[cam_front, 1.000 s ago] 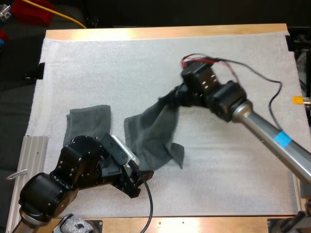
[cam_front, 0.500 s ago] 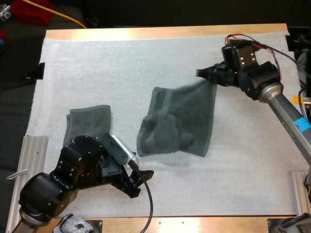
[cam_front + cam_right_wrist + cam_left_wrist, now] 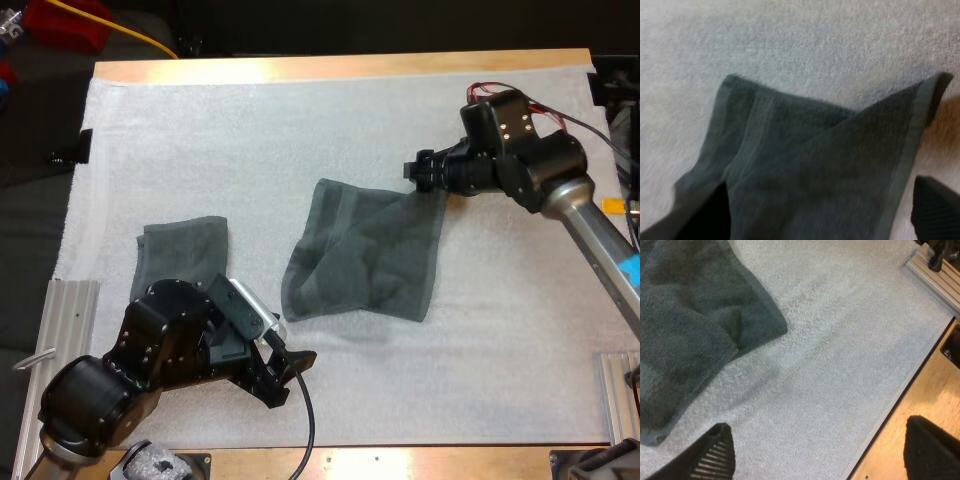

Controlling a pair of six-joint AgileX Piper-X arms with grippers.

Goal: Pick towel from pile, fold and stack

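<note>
Grey-green terry towel lies spread mid-frame on the nubbly white mat, rumpled leftward. I see my right gripper wide at its upper-right corner, my left gripper wide at lower left.

Black joint housings on left arm and right arm; silver tubular link with blue band on the right; ribbed black fingers on left gripper.

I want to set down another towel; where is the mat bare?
Bare: the white mat beyond both towels, and between the spread dark grey-green towel and its near edge. Crowded: near left, left end effector beside the folded dark towel.
</note>
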